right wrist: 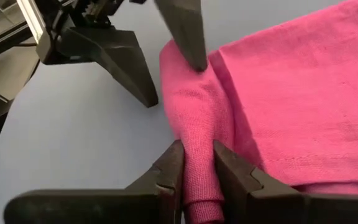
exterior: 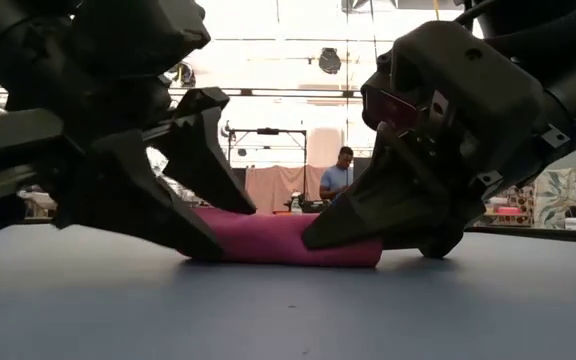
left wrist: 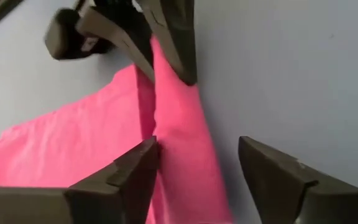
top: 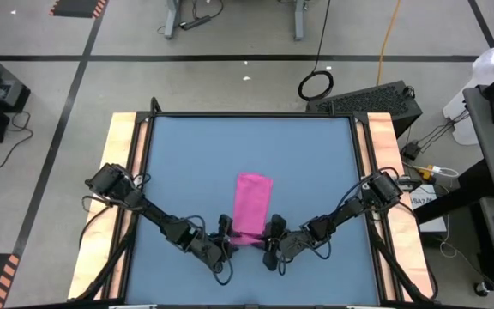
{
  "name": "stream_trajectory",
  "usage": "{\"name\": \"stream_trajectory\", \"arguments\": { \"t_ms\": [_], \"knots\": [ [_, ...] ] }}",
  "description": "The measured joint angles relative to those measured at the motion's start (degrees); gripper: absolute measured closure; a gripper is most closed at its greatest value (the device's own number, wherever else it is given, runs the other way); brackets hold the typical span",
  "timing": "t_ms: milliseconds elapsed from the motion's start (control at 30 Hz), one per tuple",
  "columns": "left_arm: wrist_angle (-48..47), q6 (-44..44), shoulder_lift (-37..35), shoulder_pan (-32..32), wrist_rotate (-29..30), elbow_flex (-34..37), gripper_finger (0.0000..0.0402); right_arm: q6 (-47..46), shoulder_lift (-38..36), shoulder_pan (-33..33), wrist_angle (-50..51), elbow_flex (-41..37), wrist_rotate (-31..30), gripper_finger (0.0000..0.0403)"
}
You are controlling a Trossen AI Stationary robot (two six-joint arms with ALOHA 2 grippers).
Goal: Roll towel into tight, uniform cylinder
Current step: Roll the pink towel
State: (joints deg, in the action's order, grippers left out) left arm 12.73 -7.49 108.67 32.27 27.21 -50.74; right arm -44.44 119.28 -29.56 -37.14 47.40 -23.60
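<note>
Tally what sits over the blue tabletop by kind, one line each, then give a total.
Pink towel, partly rolled at its near end: 1
Robot grippers, the left gripper and the right gripper, one at each end of the roll: 2
Total: 3

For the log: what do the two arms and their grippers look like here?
Both arms are dark, jointed and slim, with black cables looping along the segments. The left gripper and right gripper each carry two matte dark wedge-shaped fingers tapering to blunt tips. No markings are legible.
</note>
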Motion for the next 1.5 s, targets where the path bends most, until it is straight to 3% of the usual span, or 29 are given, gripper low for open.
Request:
{"name": "stream_trajectory", "arguments": {
  "t_ms": [233,433,567,700,833,933,1233,1500],
  "knots": [
    [-0.2,4.2,1.6,-0.7,-0.1,-0.1,0.0229,-0.1,0.0,0.0,-1.5,0.0,0.6,0.0346],
    [-0.3,5.9,1.7,-0.8,-0.1,-0.1,0.0328,0.2,-0.1,-0.3,-1.7,0.0,-1.3,0.0341],
    [-1.9,10.7,1.7,-1.0,-0.5,-0.1,0.038,5.7,-2.0,-1.0,-0.5,-0.1,-1.9,0.0304],
    [-3.7,16.3,1.5,-1.9,-2.8,-0.2,0.0375,19.9,-5.0,-3.6,2.5,-0.3,-6.9,0.0242],
    [-3.7,19.0,1.5,-2.5,-3.9,-0.2,0.0344,34.9,-5.6,-7.4,3.7,-0.2,-15.5,0.018],
    [-4.3,20.5,0.9,-3.3,-6.1,-0.2,0.0339,41.3,-5.4,-9.9,3.8,-0.2,-17.8,0.0153],
    [-5.4,23.8,-1.2,-6.3,-13.7,0.0,0.0361,45.1,-5.2,-12.2,5.6,-0.1,-20.9,0.0169],
    [-6.8,27.2,-1.5,-10.8,-24.0,-0.1,0.0362,48.6,-1.7,-9.4,-3.4,-0.1,-20.3,0.0171]
  ]
}}
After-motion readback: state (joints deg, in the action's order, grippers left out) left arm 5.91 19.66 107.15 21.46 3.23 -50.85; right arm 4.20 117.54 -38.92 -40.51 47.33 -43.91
